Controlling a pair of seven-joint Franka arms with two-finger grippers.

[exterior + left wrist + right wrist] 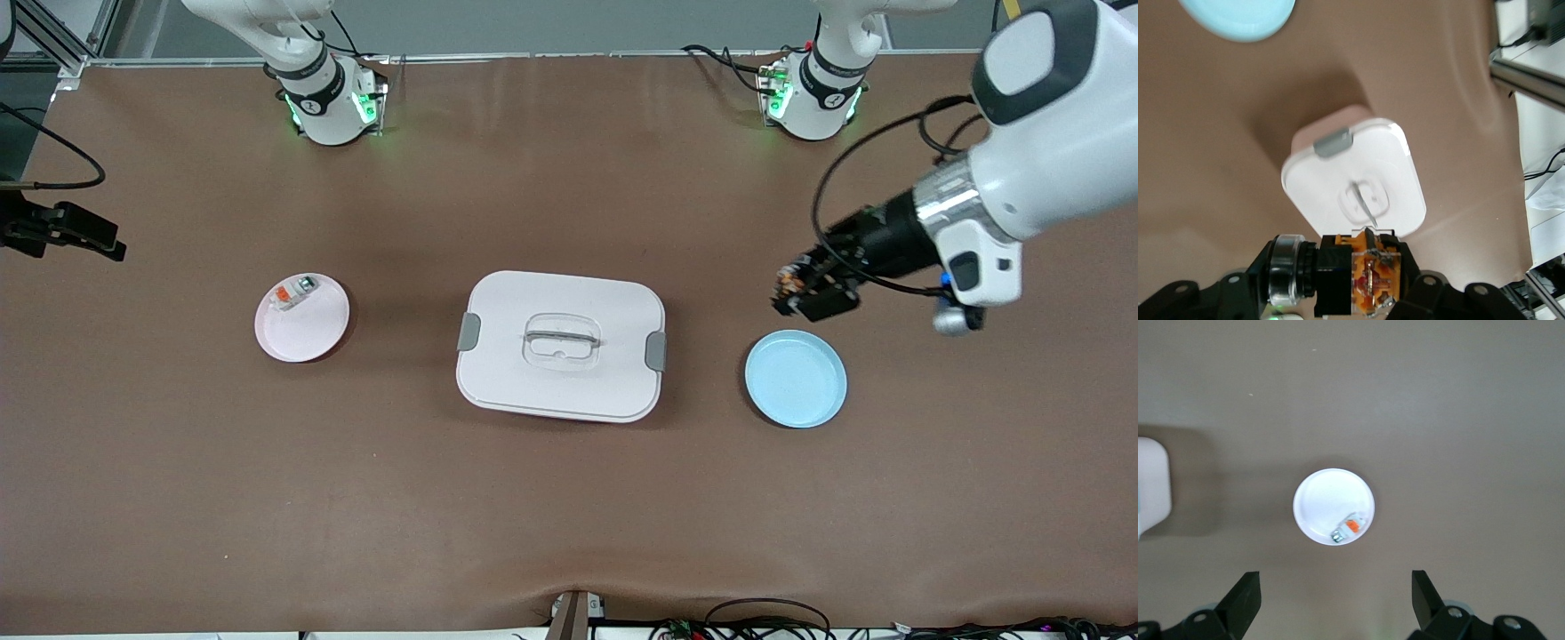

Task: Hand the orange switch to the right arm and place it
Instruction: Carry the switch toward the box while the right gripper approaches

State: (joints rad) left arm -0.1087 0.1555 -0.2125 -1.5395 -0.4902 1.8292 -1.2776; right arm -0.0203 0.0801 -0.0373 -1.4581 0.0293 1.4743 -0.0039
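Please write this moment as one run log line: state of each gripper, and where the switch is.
left gripper: shut on switch, above blue plate | right gripper: open, over pink plate | handover: not yet done

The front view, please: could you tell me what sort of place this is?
Probably a robotics lab bench: two arms bolted to a brown-covered table, aluminium framing at a corner, and loose cables along the edge.

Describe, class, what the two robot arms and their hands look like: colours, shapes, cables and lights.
Both arms have glossy white rounded shells with dark grey joint bands and green-lit bases. The left arm's black two-fingered hand follows a silver wrist ring, with looping black cables. The right arm's black hand has two wedge-shaped fingers.
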